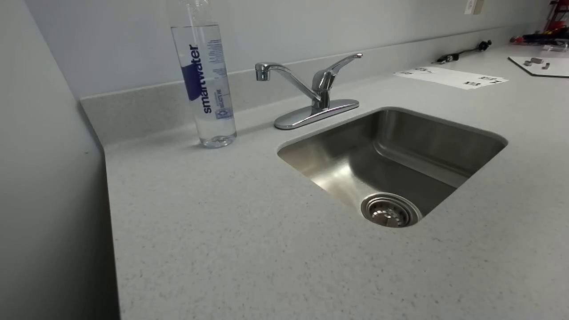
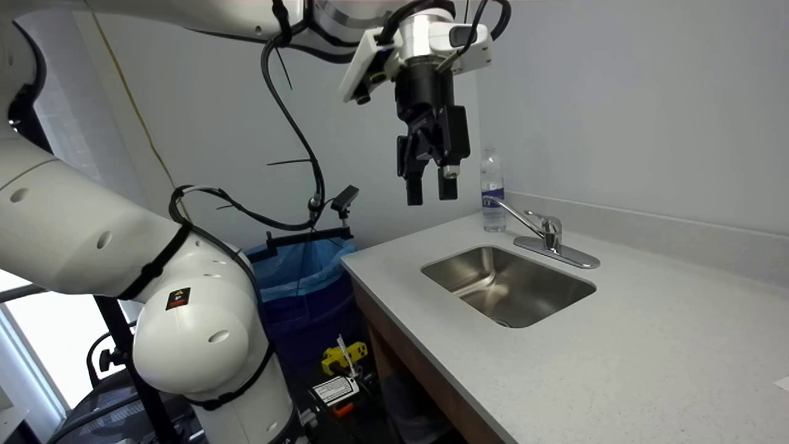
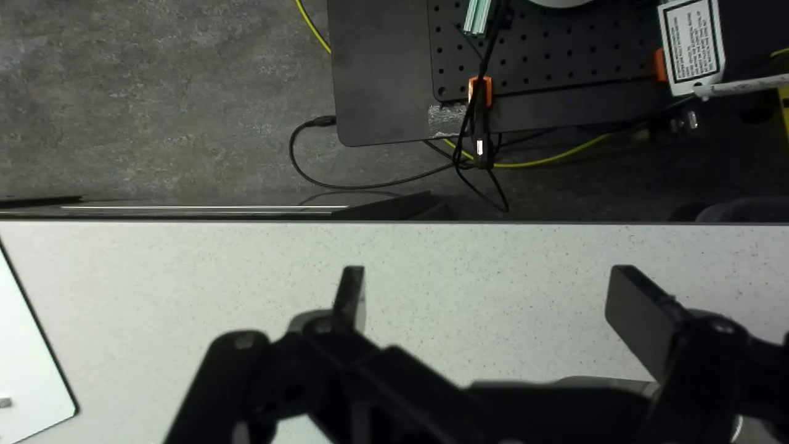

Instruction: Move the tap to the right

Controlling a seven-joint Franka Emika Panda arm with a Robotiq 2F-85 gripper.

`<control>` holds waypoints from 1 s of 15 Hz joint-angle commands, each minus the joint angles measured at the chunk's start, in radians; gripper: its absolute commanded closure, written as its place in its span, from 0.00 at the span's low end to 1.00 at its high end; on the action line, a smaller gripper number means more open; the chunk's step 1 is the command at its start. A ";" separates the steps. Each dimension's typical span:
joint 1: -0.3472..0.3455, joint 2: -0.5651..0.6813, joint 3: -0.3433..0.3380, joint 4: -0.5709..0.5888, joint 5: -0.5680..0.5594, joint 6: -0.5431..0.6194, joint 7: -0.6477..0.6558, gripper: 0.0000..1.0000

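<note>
- A white jointed robot arm (image 2: pixel 188 345) stands, in an exterior view, at 9 o'clock from the rectangular stainless-steel sink (image 2: pixel 511 290), its upper length reaching over to 11 o'clock.
- The slim black fingers (image 2: pixel 414 191) hang downward at 11 o'clock, above the pale speckled counter (image 2: pixel 616 345), released and spread apart, with counter showing between them in the wrist view.
- A tall blue-labelled clear plastic bottle (image 2: pixel 493 182) stands upright at 12 o'clock.
- The shiny chrome tap (image 2: pixel 552 235) stands on the counter between 1 and 2 o'clock, just beside the sink and well apart from the fingers; in both exterior views its long slim spout (image 1: pixel 291 76) points toward 10 o'clock, on the bottle's side.
</note>
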 commanded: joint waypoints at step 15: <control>0.209 0.211 0.180 0.066 0.296 0.222 0.174 0.00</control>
